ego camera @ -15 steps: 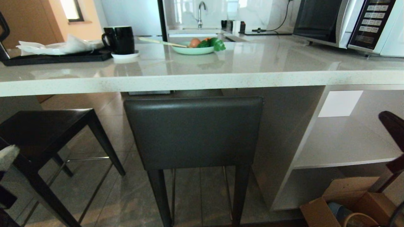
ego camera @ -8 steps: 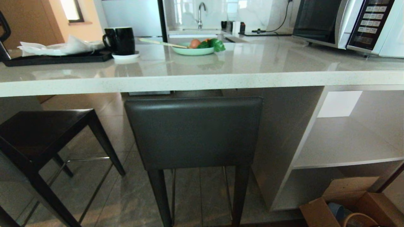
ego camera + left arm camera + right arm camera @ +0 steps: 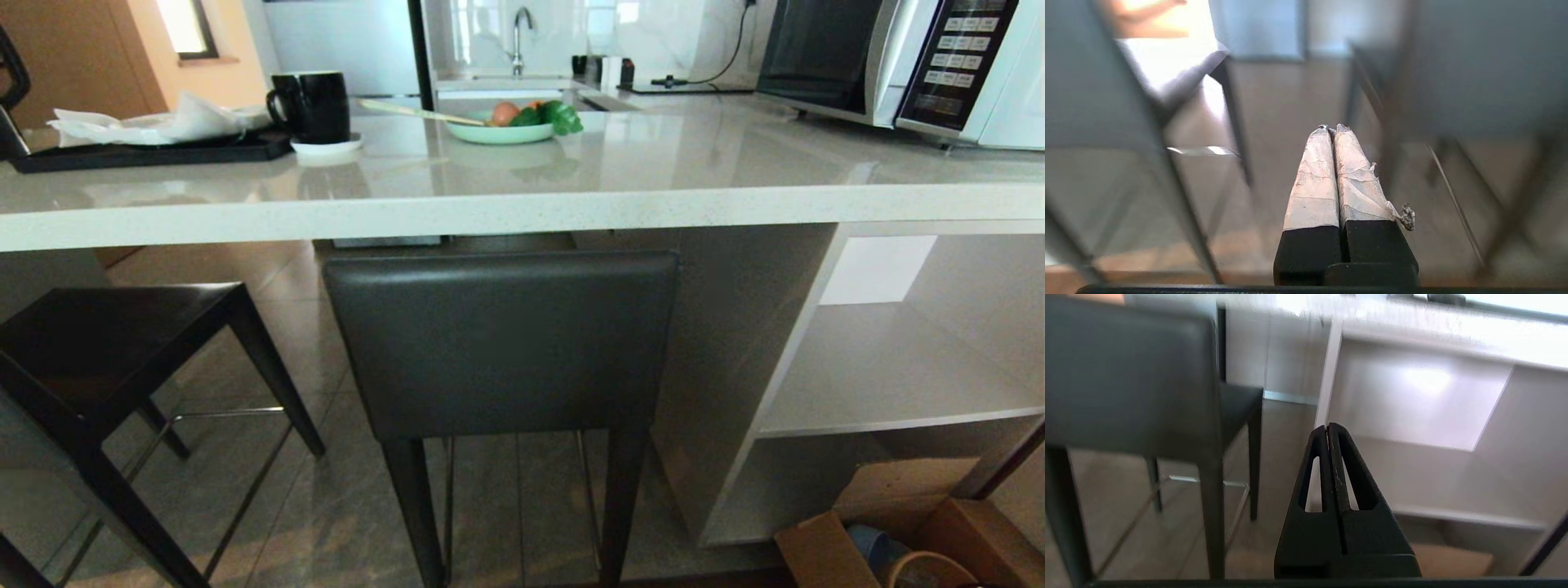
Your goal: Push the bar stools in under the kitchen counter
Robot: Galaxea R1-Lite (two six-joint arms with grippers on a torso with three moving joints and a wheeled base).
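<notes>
- One bar stool (image 3: 502, 343) stood in the middle, its grey back just below the near edge of the tabletop (image 3: 522, 214). It wasn't pushed in yet.
- The other bar stool (image 3: 106, 343) stood on the left, turned at a slant and sticking out.
- The left pincer (image 3: 1332, 130) was squeezed tight and held nothing.
- The right pincer (image 3: 1327, 428) was squeezed tight too, beside the grey stool, touching nothing.
- I think the next job was the middle stool: push it straight under.
</notes>
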